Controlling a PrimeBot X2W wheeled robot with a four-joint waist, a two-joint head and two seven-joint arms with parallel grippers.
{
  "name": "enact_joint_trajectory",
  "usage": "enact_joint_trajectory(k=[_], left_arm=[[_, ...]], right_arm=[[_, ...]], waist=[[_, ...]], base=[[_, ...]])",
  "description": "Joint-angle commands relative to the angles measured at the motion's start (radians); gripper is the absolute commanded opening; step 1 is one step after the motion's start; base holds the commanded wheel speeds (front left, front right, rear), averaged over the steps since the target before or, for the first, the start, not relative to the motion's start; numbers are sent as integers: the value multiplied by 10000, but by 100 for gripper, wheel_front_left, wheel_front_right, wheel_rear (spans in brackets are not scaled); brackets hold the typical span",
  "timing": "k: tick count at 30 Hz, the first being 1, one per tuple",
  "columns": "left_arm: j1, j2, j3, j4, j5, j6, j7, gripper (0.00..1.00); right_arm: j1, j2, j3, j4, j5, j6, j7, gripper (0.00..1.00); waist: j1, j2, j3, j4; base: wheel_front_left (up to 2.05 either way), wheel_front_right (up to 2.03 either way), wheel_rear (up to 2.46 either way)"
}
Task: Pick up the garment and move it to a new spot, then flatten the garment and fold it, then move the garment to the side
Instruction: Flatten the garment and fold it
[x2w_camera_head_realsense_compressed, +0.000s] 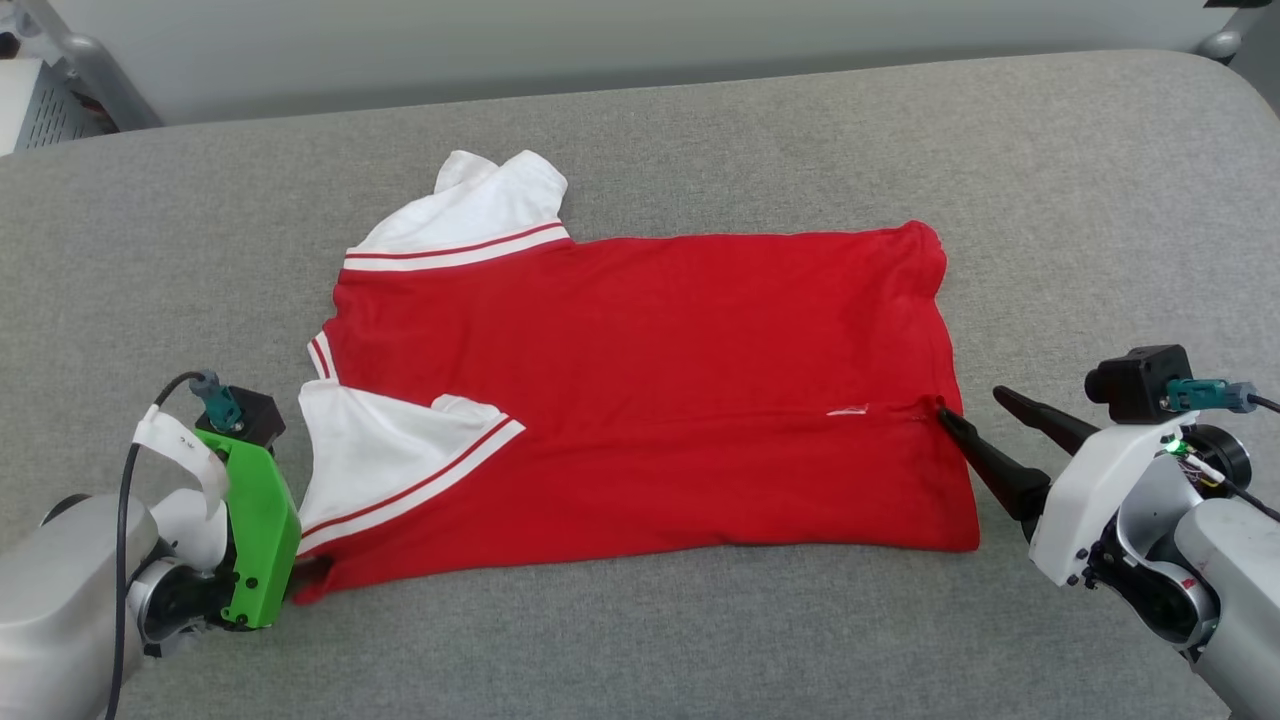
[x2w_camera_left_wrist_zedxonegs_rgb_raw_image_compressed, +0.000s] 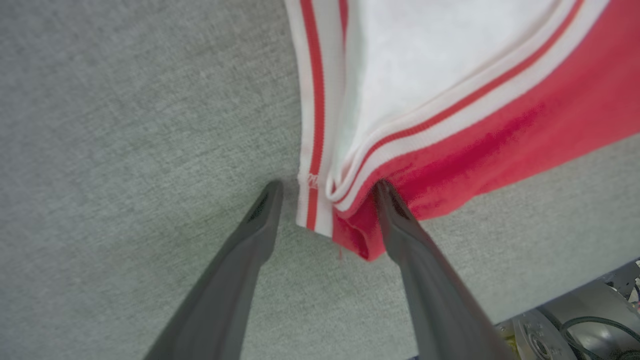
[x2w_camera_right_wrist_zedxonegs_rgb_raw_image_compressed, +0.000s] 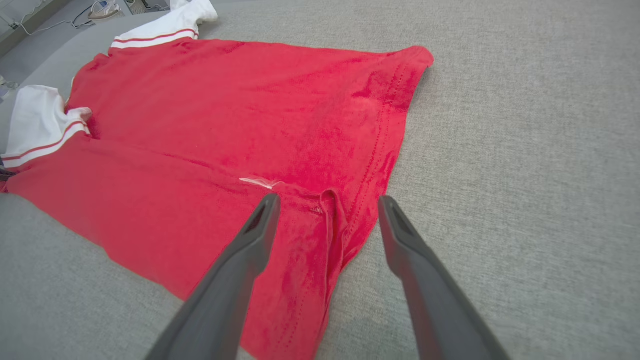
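The garment (x2w_camera_head_realsense_compressed: 650, 390), a red jersey with white striped sleeves, lies spread on the grey padded surface (x2w_camera_head_realsense_compressed: 1050, 200), collar end to the left. Its near strip looks folded over along a seam. My left gripper (x2w_camera_left_wrist_zedxonegs_rgb_raw_image_compressed: 327, 187) is open at the garment's near left corner (x2w_camera_left_wrist_zedxonegs_rgb_raw_image_compressed: 350, 230), one finger on each side of the striped sleeve edge. My right gripper (x2w_camera_head_realsense_compressed: 970, 403) is open at the right hem, and a raised fold of the hem (x2w_camera_right_wrist_zedxonegs_rgb_raw_image_compressed: 332, 220) lies between its fingers. The numerals are hidden.
The grey surface extends well beyond the garment on the right and along the front. Its back edge meets a pale wall (x2w_camera_head_realsense_compressed: 600, 40). A white perforated unit (x2w_camera_head_realsense_compressed: 40, 110) stands off the far left corner.
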Motion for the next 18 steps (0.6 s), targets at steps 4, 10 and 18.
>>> enact_joint_trajectory(k=[4,10,18], left_arm=[[396,-363,-479,44,-91,-29,-358,0],[90,-103,-596,-425,66,-29,-1159,0],[-249,129,-785,-1005,366,-29,-1633,0]], right_arm=[[-111,-173,-155,-274,-149,-6,237,100],[-380,-834,-417,-883,-284,-6,1314,100],[-709,-1603,-653,-1772,88,-6,4408,100]], waist=[[1,-1,-251,82],[1,-1,-518,222],[1,-1,-621,444]], base=[[0,0,0],[0,0,0],[0,0,0]])
